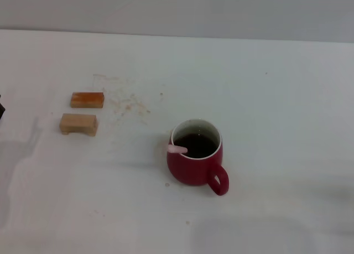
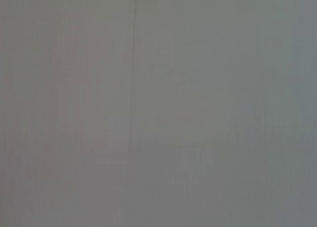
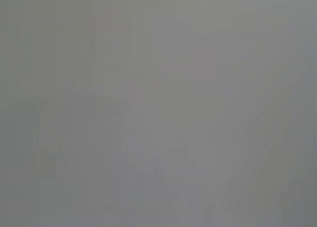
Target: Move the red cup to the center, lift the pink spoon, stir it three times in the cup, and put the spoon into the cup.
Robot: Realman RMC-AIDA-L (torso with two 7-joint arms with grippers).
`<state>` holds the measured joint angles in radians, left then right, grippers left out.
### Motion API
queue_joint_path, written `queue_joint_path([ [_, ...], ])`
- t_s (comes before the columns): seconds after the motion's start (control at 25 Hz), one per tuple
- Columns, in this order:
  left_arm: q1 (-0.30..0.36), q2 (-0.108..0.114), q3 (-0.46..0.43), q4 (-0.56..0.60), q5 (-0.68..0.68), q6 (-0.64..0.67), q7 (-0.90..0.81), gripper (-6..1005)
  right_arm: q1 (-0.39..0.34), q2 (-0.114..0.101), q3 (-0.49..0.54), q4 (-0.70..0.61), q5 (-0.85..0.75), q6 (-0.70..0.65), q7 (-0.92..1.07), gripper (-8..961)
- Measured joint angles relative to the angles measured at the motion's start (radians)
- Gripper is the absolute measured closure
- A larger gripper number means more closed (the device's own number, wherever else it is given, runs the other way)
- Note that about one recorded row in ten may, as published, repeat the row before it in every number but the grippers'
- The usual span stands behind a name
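Near the table's (image 1: 265, 99) middle stands the red cup (image 1: 194, 164), handle toward five o'clock, the pink spoon (image 1: 178, 149) leaning inside at nine o'clock. Neither gripper's claw state can be told.

The red cup (image 1: 194, 160) stands upright mid-table, holding dark liquid; the pink spoon (image 1: 178, 149) leans on its rim.

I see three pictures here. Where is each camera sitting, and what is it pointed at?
Head view: from the robot's head, looking forward and down at a white table with the red cup, the pink spoon resting in it, and two wooden blocks; only a dark sliver shows at the left edge.
Left wrist view: on the left arm, facing blank grey; no gripper visible.
Right wrist view: on the right arm, likewise blank grey.
Shared: the wrist views show nothing the head view shows.
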<state>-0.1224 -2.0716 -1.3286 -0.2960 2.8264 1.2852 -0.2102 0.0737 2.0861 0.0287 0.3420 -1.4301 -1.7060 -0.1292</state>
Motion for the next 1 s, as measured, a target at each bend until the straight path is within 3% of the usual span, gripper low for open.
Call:
queue_joint_path([
  [1.0,-0.01,-0.001,0.007,0.029,0.001,-0.015,0.001,185,0.005,0.002,-0.001,0.011,0.002,-0.012,0.001,953],
])
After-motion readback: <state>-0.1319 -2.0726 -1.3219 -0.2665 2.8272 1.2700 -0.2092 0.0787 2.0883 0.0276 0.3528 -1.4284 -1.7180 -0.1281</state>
